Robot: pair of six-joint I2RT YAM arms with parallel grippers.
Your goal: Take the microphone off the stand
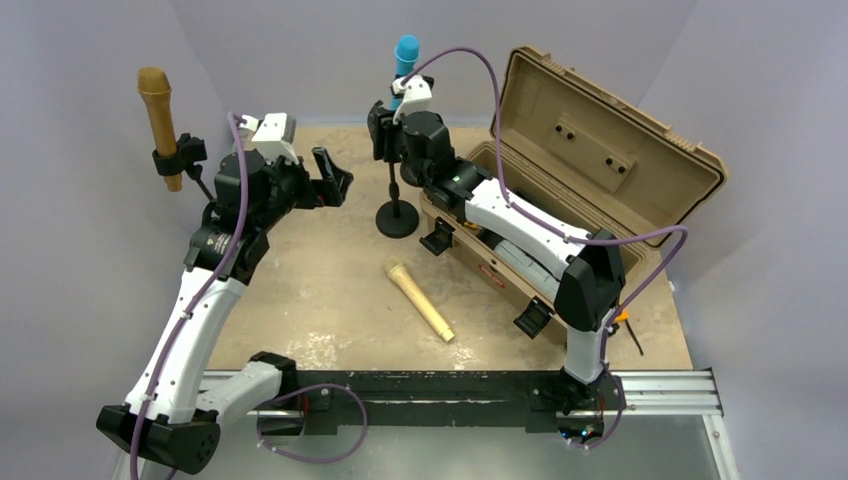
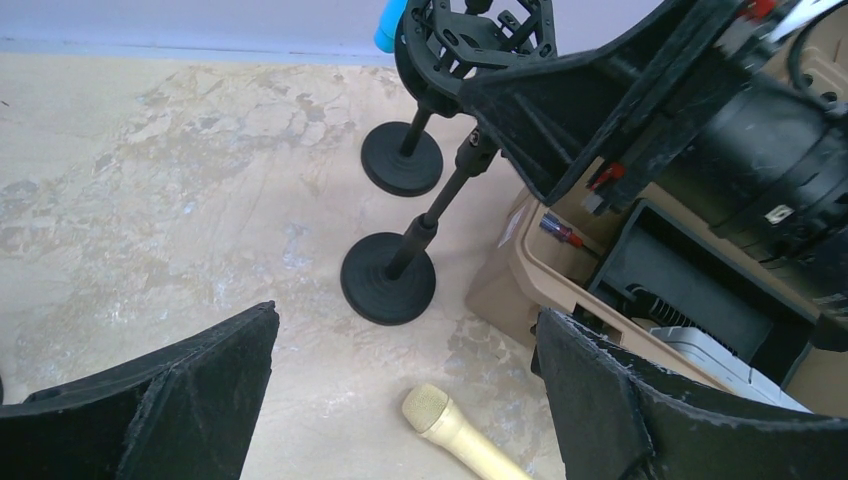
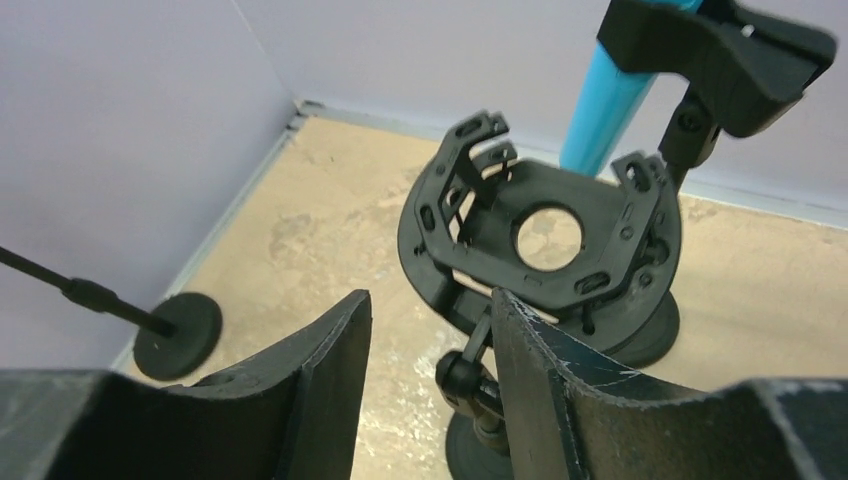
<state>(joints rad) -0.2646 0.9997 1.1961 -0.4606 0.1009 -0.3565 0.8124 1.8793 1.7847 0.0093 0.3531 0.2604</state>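
Observation:
A cream microphone (image 1: pixel 420 300) (image 2: pixel 450 430) lies flat on the table, apart from every stand. The black stand (image 1: pixel 398 218) (image 2: pixel 388 278) in the middle carries an empty ring-shaped mount (image 3: pixel 545 235) (image 2: pixel 470 40). My right gripper (image 1: pixel 383 130) (image 3: pixel 430 295) is just below that mount, its jaws a little apart, with the stand's neck joint (image 3: pixel 465 375) in the gap beside the right finger. A blue microphone (image 1: pixel 405 60) (image 3: pixel 605 110) stands upright in a clip (image 3: pixel 720 60) behind. A brown microphone (image 1: pixel 160 120) sits in a clip at the far left. My left gripper (image 1: pixel 330 180) (image 2: pixel 407 315) hangs wide open and empty above the table.
An open tan toolbox (image 1: pixel 600 170) (image 2: pixel 560 270) fills the right side, its lid raised, my right arm reaching across it. The blue microphone's stand base (image 2: pixel 402 160) sits close behind the middle one. The brown microphone's base (image 3: pixel 180 335) is by the left wall.

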